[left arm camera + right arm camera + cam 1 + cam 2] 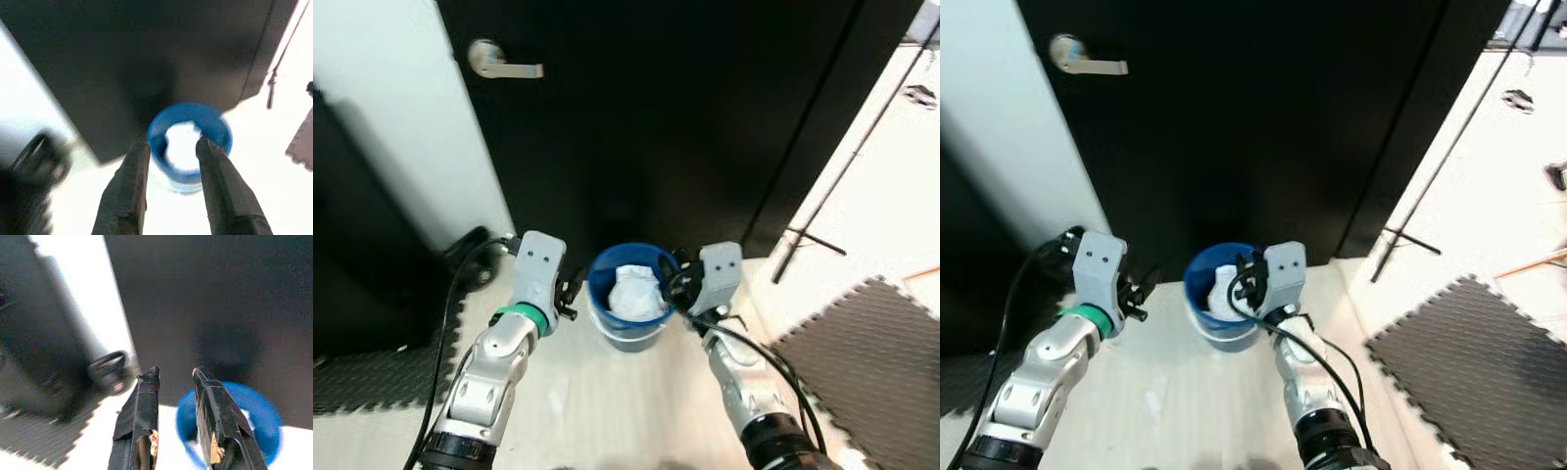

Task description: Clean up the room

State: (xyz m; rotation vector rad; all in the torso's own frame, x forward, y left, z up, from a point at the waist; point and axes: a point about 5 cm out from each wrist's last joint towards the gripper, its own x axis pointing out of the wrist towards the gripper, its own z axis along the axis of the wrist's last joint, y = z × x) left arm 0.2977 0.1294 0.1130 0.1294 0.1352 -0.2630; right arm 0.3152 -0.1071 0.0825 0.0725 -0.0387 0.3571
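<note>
A: Right gripper (175,374) is in the air, well short of the blue bin (603,297), fingers parted, nothing between them. Left gripper (171,147) hovers short of it too, fingers also spread and empty.

B: Location of the bin?

A: On the pale floor against the black door (666,108), upright. White crumpled paper (636,292) lies inside it, up near the rim.

B: Judgement on the step?

A: Likely a deposit at the bin, or readying to take hold of it; I cannot tell which. If gripping, close one finger inside the wall and one outside, low on the rim. Keep the bin vertical so the paper stays in. Mind the cable (445,323) trailing by the left arm.
</note>
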